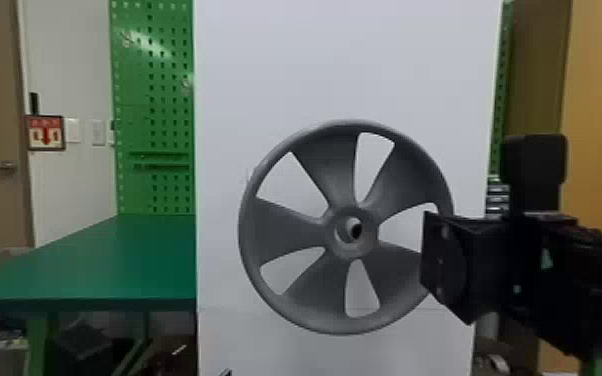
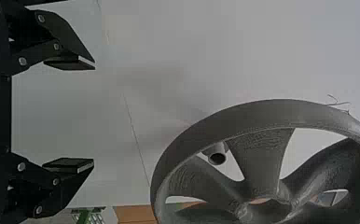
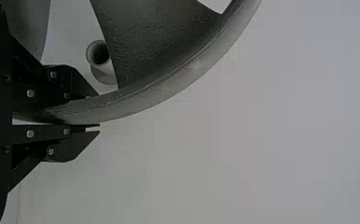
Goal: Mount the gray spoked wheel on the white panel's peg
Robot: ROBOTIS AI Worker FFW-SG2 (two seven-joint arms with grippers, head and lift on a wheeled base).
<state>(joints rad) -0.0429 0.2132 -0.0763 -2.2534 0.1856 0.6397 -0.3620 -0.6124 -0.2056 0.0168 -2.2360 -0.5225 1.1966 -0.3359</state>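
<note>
In the head view my right gripper [image 1: 430, 255] holds the right side of the gray spoked wheel [image 1: 305, 225], which stands upright before the white panel [image 1: 345, 65]. The right wrist view has the right gripper [image 3: 96, 112] shut on the rim of the wheel [image 3: 169, 93]; behind a spoke, the peg [image 3: 100, 63] pokes out from the panel. My left gripper [image 2: 94, 114] is open and empty in the left wrist view, beside the wheel [image 2: 262, 112]. There the peg [image 2: 216, 154] shows through an opening between two spokes, not in the hub.
A green table [image 1: 115, 260] stands left of the panel, with a green pegboard [image 1: 165, 100] behind it. At the right is a wooden surface [image 1: 600, 115]. Thin wire-like strands [image 2: 339, 103] lie by the wheel's rim in the left wrist view.
</note>
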